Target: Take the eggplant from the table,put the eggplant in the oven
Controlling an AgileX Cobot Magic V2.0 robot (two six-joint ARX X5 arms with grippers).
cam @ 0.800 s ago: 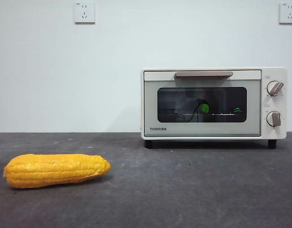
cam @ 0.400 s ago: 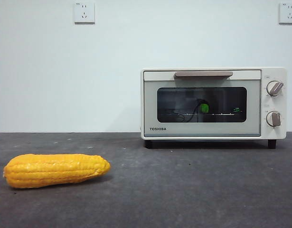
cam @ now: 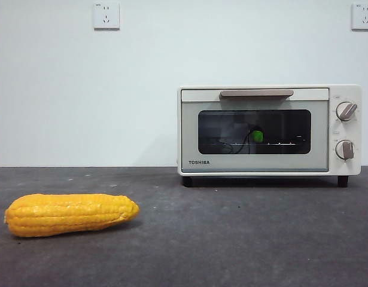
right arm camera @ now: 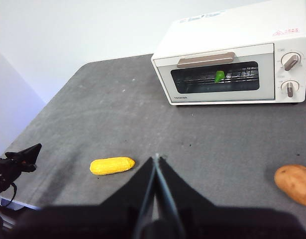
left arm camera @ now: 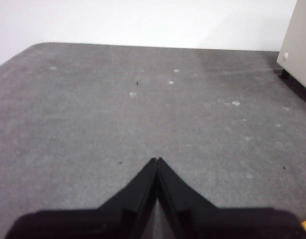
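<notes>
The cream-white oven (cam: 267,128) stands at the back right of the table (cam: 231,239), its door closed. Through the dark glass only the eggplant's green stem cap (cam: 257,136) shows on the rack; its purple body is lost in the dark. The right wrist view looks down on the oven (right arm camera: 232,59) and the green cap (right arm camera: 220,76) from afar. My right gripper (right arm camera: 156,158) is shut, empty, high above the table's middle. My left gripper (left arm camera: 156,160) is shut, empty, over bare table at the far left.
A yellow corn cob (cam: 70,214) lies at the front left, also seen as the corn (right arm camera: 112,165) from above. A brown potato (right arm camera: 294,183) rests on the table at the right. Neither arm shows in the front view.
A small green glint at the right of the oven glass has faded. The corn, the oven and the eggplant have not moved.
</notes>
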